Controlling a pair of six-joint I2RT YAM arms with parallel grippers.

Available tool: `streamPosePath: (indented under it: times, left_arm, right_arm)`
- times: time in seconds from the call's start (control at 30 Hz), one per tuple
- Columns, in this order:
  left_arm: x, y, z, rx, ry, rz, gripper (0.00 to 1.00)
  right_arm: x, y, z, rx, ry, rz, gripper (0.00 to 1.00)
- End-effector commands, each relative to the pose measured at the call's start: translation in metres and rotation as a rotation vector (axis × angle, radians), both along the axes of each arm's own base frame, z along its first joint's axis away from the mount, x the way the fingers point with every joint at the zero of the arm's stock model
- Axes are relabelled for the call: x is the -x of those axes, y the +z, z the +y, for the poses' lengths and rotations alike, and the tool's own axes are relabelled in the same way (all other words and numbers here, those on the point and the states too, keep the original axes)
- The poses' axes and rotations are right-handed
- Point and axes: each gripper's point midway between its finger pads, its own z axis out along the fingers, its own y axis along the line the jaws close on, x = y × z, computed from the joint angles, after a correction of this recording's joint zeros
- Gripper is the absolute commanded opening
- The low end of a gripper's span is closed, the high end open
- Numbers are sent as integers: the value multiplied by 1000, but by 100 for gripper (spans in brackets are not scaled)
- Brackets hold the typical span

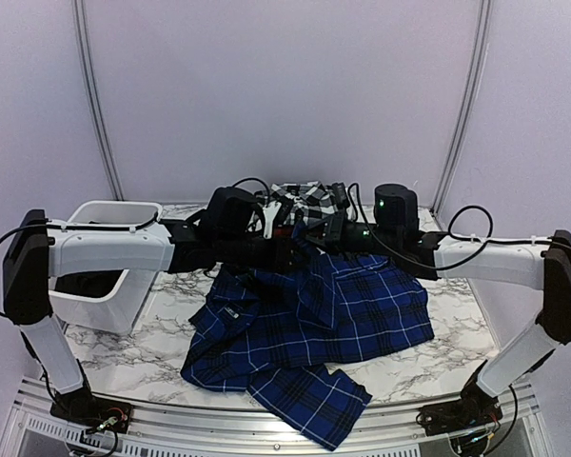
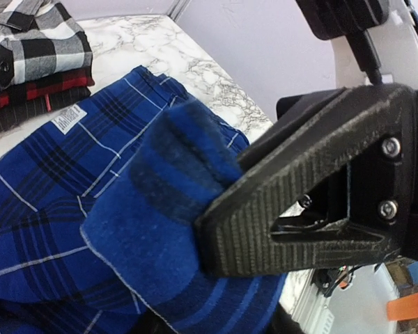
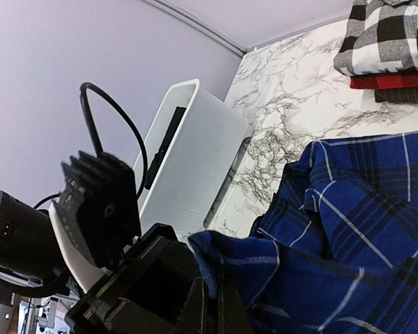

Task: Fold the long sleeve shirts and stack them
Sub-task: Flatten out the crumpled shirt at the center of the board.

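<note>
Top external: tub [image 1: 95, 307] near blue shirt [image 1: 343, 314], contents unclear.

The blue shirt [image 1: 314, 328], royal plaid with navy and thin white lines, lies crumpled and spread, its far edge raised and bunched, while just behind it the black-and-white shirt [image 1: 300, 198] sits folded atop the folded red-and-black shirt [image 2: 28, 94].

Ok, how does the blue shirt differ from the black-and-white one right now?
The blue shirt is spread open and rumpled mid-table; the black-and-white shirt is folded small. The blue shirt lies mostly on the table itself; the black-and-white shirt sits atop the red-and-black shirt at the far edge. Both are plaid.
</note>
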Motion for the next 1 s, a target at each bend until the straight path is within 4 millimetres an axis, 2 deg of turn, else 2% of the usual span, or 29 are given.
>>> streamPosePath:
  times: [0.0,0.07,0.17,0.3,0.43,0.53,0.73,0.83,0.97]
  left_arm:
    - [-12,4,5,-12,77,-35,14]
    - [-20,6,14,-50,132,-65,1]
    - [-33,13,36,-125,219,-125,0]
    - [-54,46,70,-158,313,-212,0]
    - [-85,82,115,-164,408,-275,0]
    - [-109,111,144,-180,472,-344,0]
    - [-162,165,195,-196,610,-482,0]
    - [-189,182,212,-188,654,-514,0]
    - [-221,181,227,-190,703,-506,0]
  right_arm:
    - [-3,28,6,-18,3,-78,0]
    - [-6,25,3,17,-10,-93,12]
    - [-16,15,-7,117,-66,-109,34]
    - [-32,-3,-37,236,-158,-112,49]
    - [-46,-19,-78,301,-262,-106,51]
    - [-46,-46,-102,378,-301,-61,51]
    - [-41,-87,-121,482,-317,-10,51]
    - [-36,-111,-129,540,-322,21,51]
    - [-32,-144,-142,626,-340,66,51]
